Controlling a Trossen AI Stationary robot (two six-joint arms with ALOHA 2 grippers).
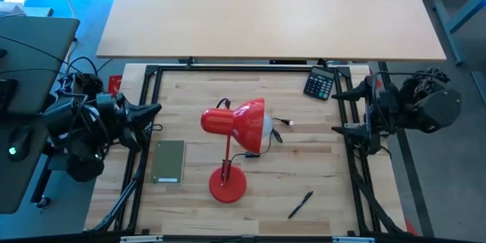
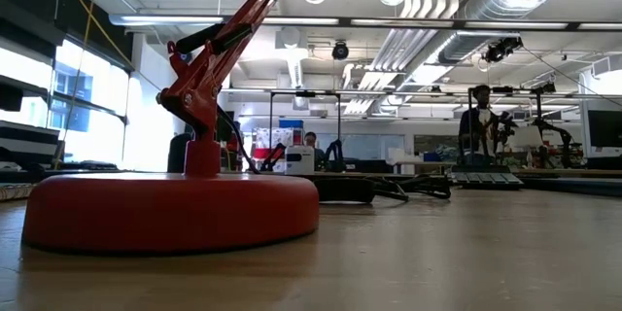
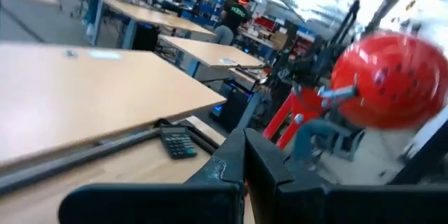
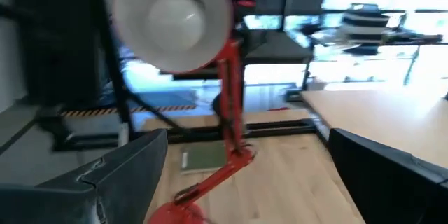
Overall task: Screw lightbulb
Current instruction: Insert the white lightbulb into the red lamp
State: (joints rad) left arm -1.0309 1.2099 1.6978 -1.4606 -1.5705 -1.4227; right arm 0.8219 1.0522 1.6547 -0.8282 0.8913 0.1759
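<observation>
Sitting inside the shade of the red desk lamp (image 1: 231,140) at mid-bench, white lightbulb (image 4: 175,15) facing the right gripper (image 1: 343,112), parked at the right edge with jaws wide apart and empty. Left gripper (image 1: 152,112) waiting at the left edge, jaws pressed together on nothing. Also lying on the bench (image 1: 304,156): calculator (image 1: 320,84), green notebook (image 1: 168,161), black pen (image 1: 300,204).
</observation>
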